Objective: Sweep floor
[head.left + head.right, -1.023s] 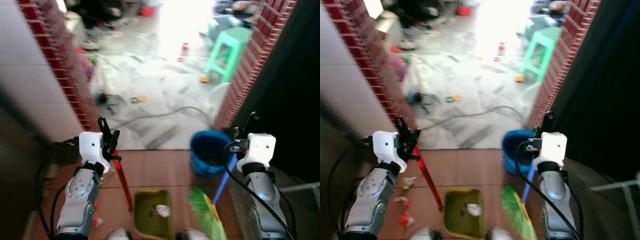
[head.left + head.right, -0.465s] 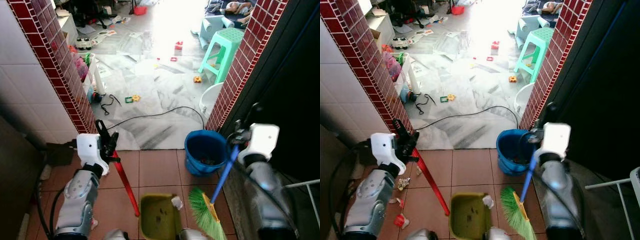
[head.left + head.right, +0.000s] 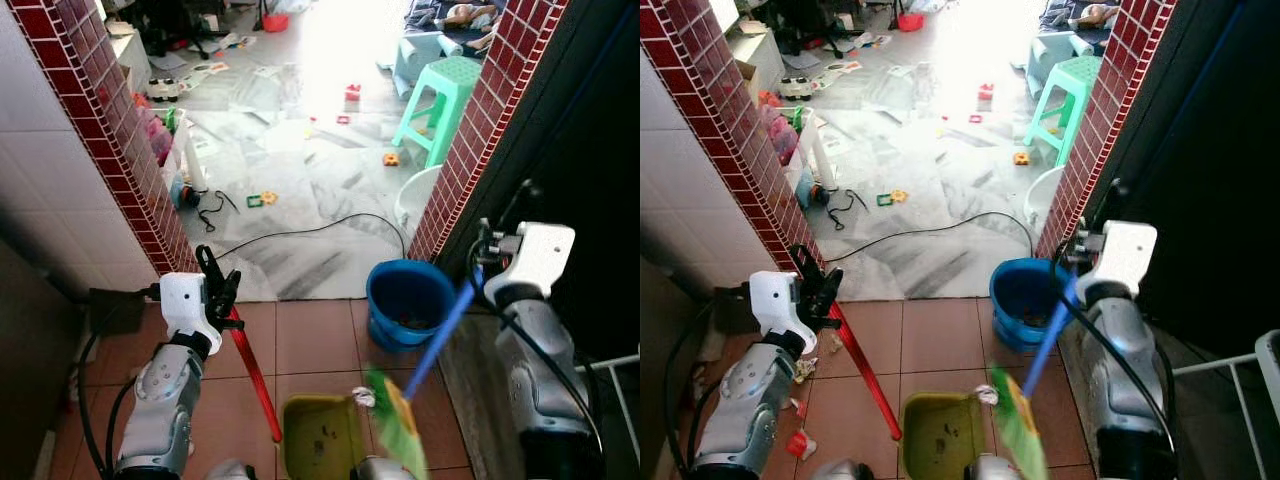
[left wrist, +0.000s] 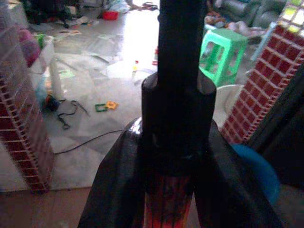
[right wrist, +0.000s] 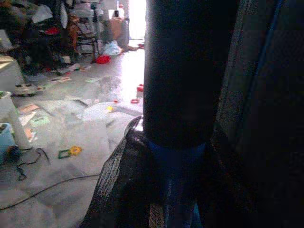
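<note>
Right gripper point(image 3: 487, 262) clamped on broom point(image 3: 436, 335); bristles at 7 o'clock, just right of dustpan point(image 3: 322, 441). Left gripper point(image 3: 222, 291) clamps red dustpan handle point(image 3: 252, 372).

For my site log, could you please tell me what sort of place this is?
Most likely a lived-in family home: toys strewn over the marble floor, a green plastic stool, and a blue bucket in a brick-edged doorway.

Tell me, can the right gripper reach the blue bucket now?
Probably not freely: the right gripper is shut on the broom handle, so it is occupied. The blue bucket stands close, beside the broom.
</note>
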